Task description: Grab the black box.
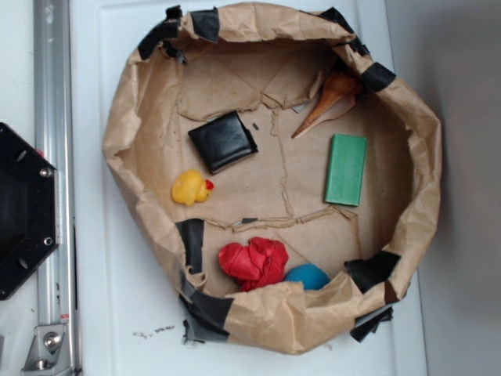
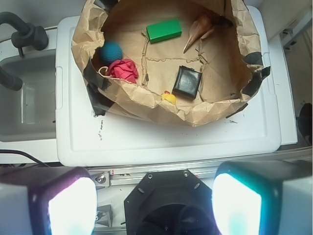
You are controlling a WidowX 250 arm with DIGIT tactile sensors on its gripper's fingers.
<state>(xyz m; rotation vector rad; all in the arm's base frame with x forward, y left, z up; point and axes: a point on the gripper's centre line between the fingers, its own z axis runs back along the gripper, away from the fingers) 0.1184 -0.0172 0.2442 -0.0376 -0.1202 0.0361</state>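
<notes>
A round nest of crumpled brown paper (image 1: 125,117), its rim patched with black tape (image 1: 205,23), sits on a white plastic lid (image 1: 109,298) and fills most of the exterior view. The black box (image 1: 223,141) lies flat on the paper floor in the upper left of the nest, turned at a slight angle, touching nothing. Just below and left of it stands a yellow rubber duck (image 1: 191,188), near but apart. A green rectangular block (image 1: 346,169) lies toward the right side, well apart from the box. Above the block, a brown cone-shaped object (image 1: 327,100) leans against the upper right wall. At the bottom of the nest a crumpled red cloth (image 1: 254,262) rests beside a blue ball (image 1: 308,276), the two touching or nearly so. At the left edge of the frame a metal rail (image 1: 52,157) runs vertically, with a black hexagonal base (image 1: 23,211) against it.

In the wrist view the nest appears in the upper half of the frame, with the black box (image 2: 188,82) right of centre near the closer rim and the duck (image 2: 168,98) just below and left of it. The gripper (image 2: 156,205) is well short of the nest, above the black base at the bottom of the frame. Its two fingers (image 2: 68,205) show as blurred pale pads in the lower corners, spread wide with nothing between them, so the pincer is released.
</notes>
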